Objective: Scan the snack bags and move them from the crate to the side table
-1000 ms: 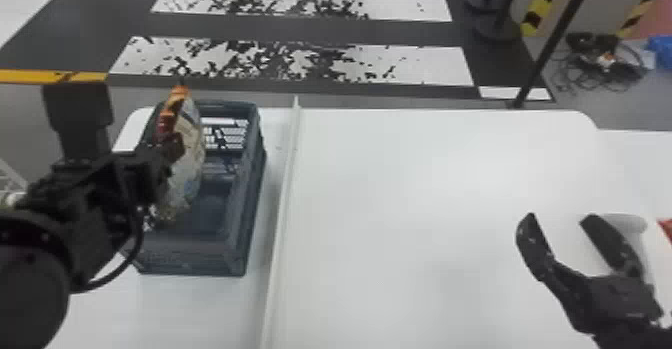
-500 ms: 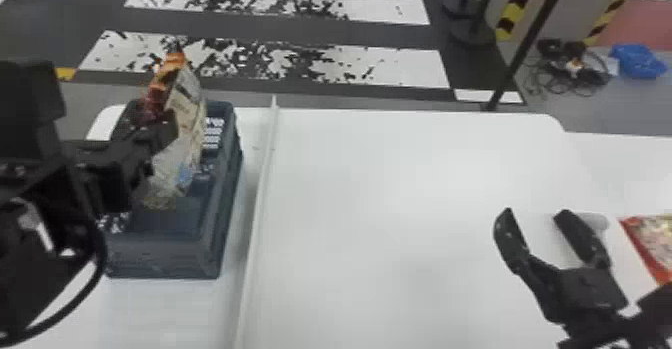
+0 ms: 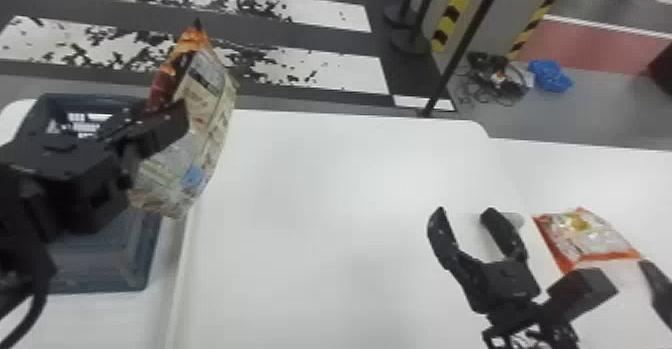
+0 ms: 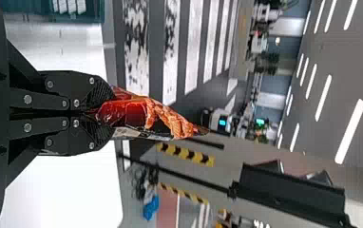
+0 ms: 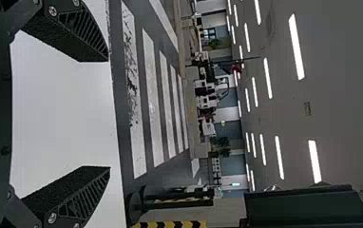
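Snack bag (image 3: 207, 108), pinched between the two fingers of the left end effector (image 3: 167, 115), shown in the head view. The bag stands upright and tilted, its red-and-orange end uppermost and its printed, cream-coloured face exposed. It is held over the inner side of the crate (image 3: 100, 275), with part of it crossing the line of the narrow white strip (image 3: 185, 253) that runs beside the crate. The crate, dark blue-grey and partly hidden by the left arm, rests on the robot's left.

In the left wrist view, the fingers of the left end effector (image 4: 106, 114) are pressed together on the bag, whose orange end projects beyond their tips.

The right end effector (image 3: 466, 212) is suspended above the white tabletop (image 3: 325, 223), well apart from the crate, its fingers spread with nothing between them; the right wrist view shows the same wide gap.

A second snack bag (image 3: 590, 238), orange-edged with a pale centre, lies flat on the robot's right, near the right end effector. Farther off, cables (image 3: 500, 80) and a blue bundle (image 3: 550, 75) lie on the grey floor (image 3: 615, 108).
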Motion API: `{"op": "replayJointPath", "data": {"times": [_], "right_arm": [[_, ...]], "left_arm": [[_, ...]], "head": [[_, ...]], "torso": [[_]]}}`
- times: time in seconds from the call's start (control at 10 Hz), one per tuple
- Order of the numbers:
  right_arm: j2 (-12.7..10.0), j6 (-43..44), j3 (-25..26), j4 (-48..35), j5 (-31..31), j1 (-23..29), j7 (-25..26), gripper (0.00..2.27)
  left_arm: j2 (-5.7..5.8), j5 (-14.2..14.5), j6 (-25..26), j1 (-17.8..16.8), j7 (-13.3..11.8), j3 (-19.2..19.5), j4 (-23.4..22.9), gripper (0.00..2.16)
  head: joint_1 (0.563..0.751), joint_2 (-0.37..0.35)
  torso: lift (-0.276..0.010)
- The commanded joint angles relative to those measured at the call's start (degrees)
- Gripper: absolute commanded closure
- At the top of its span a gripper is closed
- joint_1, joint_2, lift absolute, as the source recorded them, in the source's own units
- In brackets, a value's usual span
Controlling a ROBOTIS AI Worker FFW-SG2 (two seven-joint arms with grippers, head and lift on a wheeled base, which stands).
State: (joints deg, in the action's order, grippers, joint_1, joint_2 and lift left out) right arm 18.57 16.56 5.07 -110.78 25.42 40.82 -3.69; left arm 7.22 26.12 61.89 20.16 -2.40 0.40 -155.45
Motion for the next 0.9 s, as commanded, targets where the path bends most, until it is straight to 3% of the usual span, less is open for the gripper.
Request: {"op": "replayJointPath", "data": {"times": [0.0,0.2,0.4,0.5,0.8], "right_arm": [[0.06,0.00,-0.06,-0.05,-0.02,0.05,0.00,0.12],[0.06,0.00,0.03,-0.14,-0.02,0.58,-0.09,0.12],[-0.03,0.18,0.12,-0.14,-0.02,1.02,-0.09,0.12],[-0.12,0.53,0.12,-0.05,-0.10,1.02,-0.09,0.12],[-0.47,1.23,-0.23,-0.05,-0.37,1.02,-0.09,0.12]], "left_arm": [[-1.86,9.12,-4.80,0.05,-5.42,1.71,6.39,1.86],[-4.32,15.28,-6.91,-1.09,-12.54,2.06,16.68,1.86],[-6.87,16.42,-6.91,-1.79,-17.73,0.66,25.20,1.86],[-7.37,16.24,-7.09,-2.23,-18.87,-1.01,28.80,1.86],[-7.37,13.96,-8.32,-4.08,-21.24,-6.37,39.35,1.86]], "head": [[0.695,-0.291],[0.695,-0.344],[0.695,-0.350],[0.695,-0.350],[0.695,-0.350]], "torso": [[-0.087],[-0.087],[-0.087],[-0.087],[-0.087]]}}
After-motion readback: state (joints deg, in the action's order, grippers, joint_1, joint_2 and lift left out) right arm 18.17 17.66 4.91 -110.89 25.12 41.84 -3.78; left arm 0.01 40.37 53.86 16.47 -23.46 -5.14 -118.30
